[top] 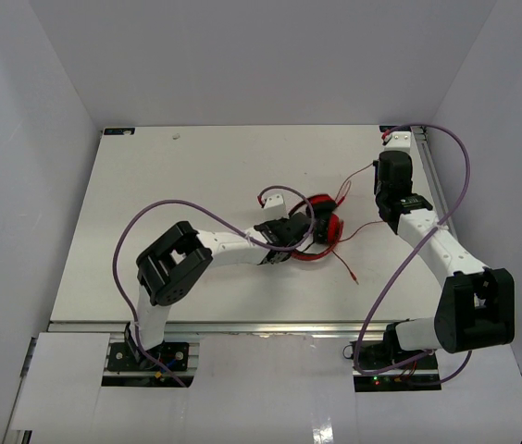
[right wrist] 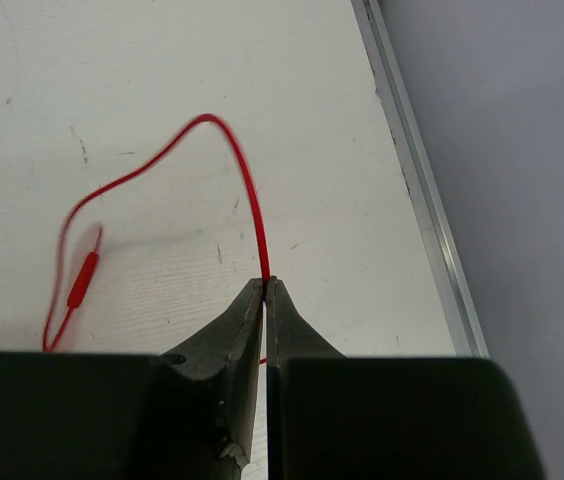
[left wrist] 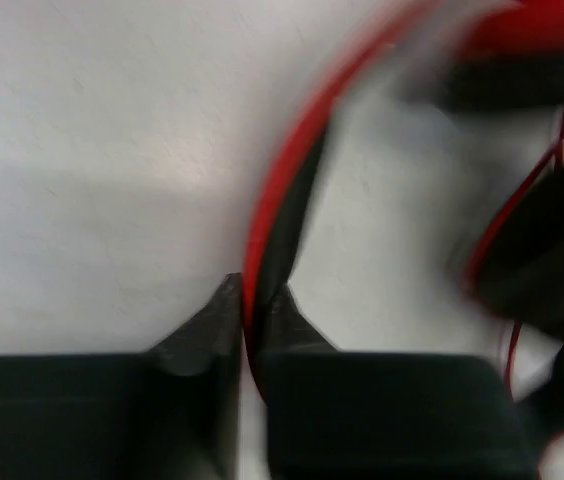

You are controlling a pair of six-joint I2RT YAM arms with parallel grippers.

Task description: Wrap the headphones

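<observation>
Evidently an early stage of the wrap. One pair of headphones (top: 321, 231) lies on the tabletop (top: 178, 185) directly ahead of the left tool (left wrist: 252, 290), whose two fingers are closed to a sliver on the thin red-and-black headband (left wrist: 280, 190). The band arcs up and away from the tips toward two black-padded earcups (left wrist: 547, 250) on that tool's right. The right tool (right wrist: 265, 283), well apart from the headphones, is pinched nearly shut on the single red cord (right wrist: 230, 140), which arches out from its tips and falls leftward to one small red plug (right wrist: 82, 280). No turn of cord shows around band or earcups, and loose loops trail over the tabletop, so the gripping appears done and all the winding is left. Count: two tools, one headphones, two earcups, one cord, one plug.
</observation>
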